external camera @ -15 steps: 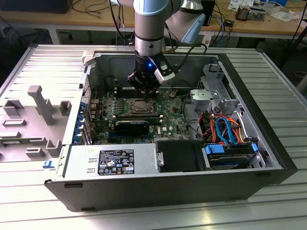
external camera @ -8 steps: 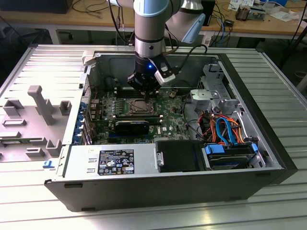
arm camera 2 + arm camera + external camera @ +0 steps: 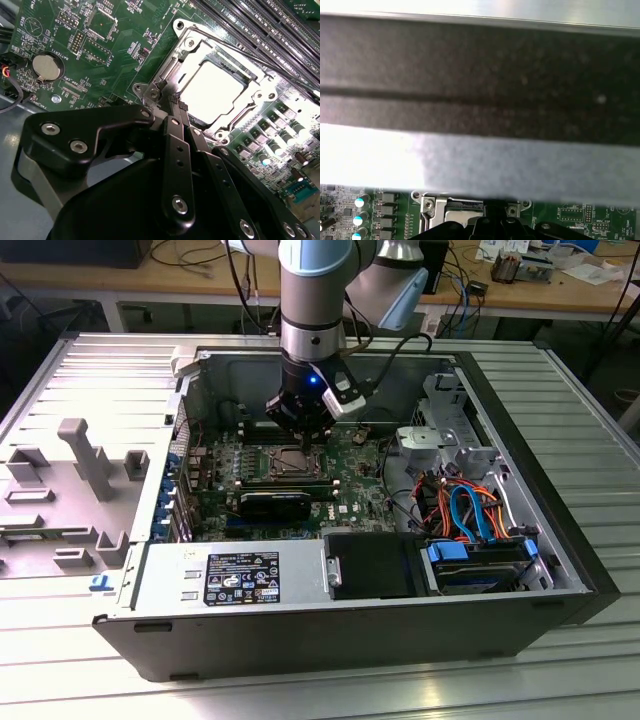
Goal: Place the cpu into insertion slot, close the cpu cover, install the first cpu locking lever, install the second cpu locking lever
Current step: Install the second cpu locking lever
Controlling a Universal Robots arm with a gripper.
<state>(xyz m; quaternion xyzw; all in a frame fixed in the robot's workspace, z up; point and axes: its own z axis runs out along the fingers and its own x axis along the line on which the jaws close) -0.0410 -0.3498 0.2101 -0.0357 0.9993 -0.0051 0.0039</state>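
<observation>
- The gripper (image 3: 179, 106) was seen low inside the open computer case (image 3: 560, 540), right at one edge of the insertion slot (image 3: 186, 46).
- In the second wrist view, the jaws were seen pressed together at their tips, with no gap between them. Nothing could be seen held in them.
- The cpu (image 3: 215, 85) was seen lying flat in the insertion slot, its shiny top facing up. It was square, so no long side could be told.
- The cpu cover (image 3: 260, 92) was seen lying flat around the cpu, which showed through its window.
- The cpu lay just past the jaw tips, a little to one side of them.
- A thin dark lever (image 3: 240, 54) was seen running along the far side of the slot, beside the memory slots (image 3: 265, 25). Its long line ran along that edge.
- In the exterior view, the gripper (image 3: 303, 418) hung straight down over the green board (image 3: 350, 475).
</observation>
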